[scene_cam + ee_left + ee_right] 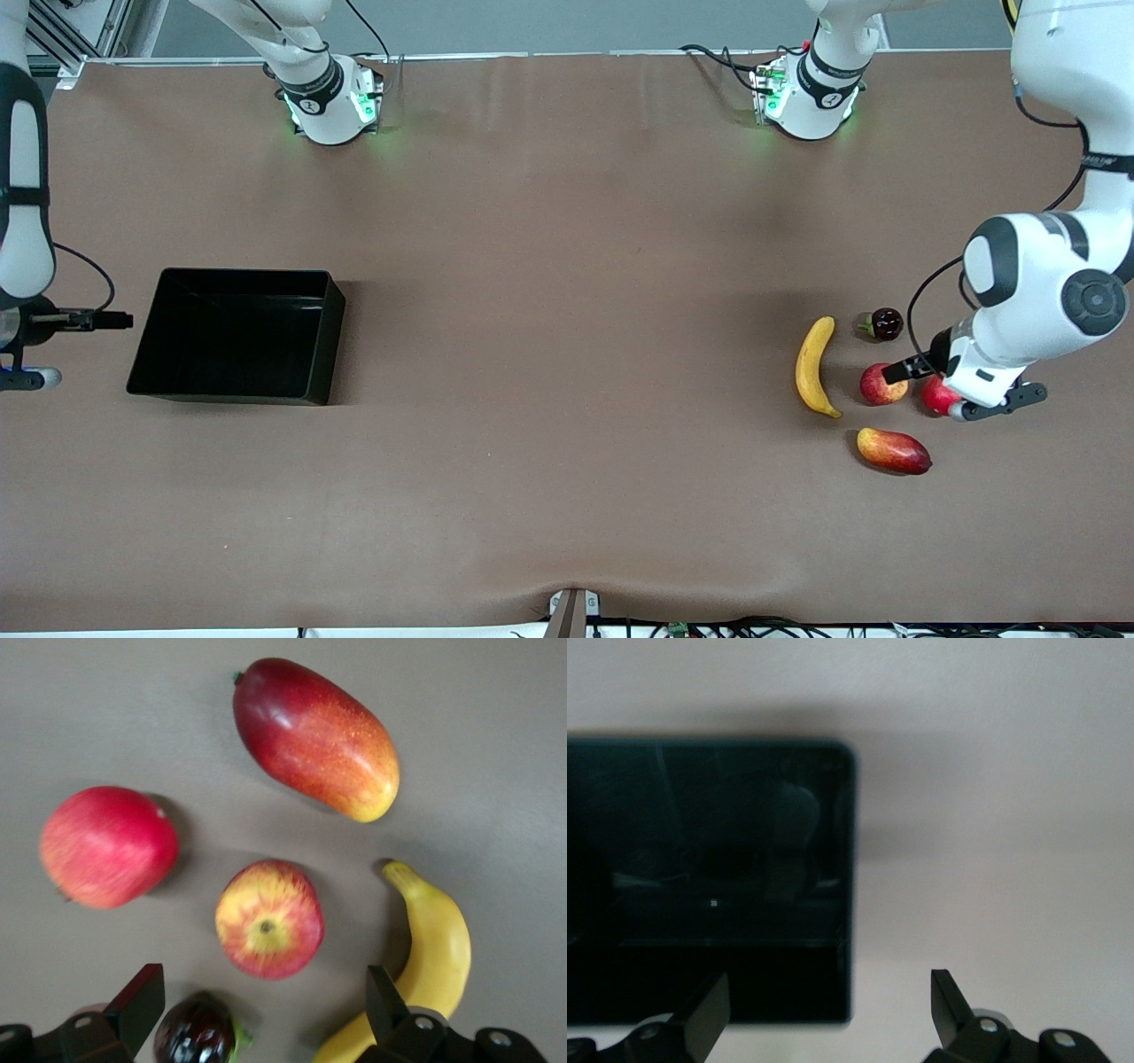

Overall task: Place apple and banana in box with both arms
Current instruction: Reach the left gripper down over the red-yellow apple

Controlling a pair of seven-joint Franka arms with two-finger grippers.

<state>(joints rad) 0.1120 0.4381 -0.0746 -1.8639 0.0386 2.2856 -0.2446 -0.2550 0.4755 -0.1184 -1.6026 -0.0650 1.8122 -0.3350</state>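
Observation:
The apple (881, 385) (268, 920), red with yellow streaks, lies on the brown table between the yellow banana (815, 368) (434, 957) and an evenly red round fruit (935, 394) (108, 846). My left gripper (961, 397) (263, 988) hangs open above this cluster, empty, with the apple just ahead of its fingers (142, 1001). The black box (235, 337) (709, 886) stands empty toward the right arm's end of the table. My right gripper (35, 350) (828, 992) is open and empty, up beside the box at that end.
A red-yellow mango (893, 450) (314, 738) lies nearer the front camera than the apple. A small dark glossy eggplant (884, 323) (197, 1032) lies farther from it, beside the banana's tip. Bare brown tabletop (567, 354) stretches between the box and the fruits.

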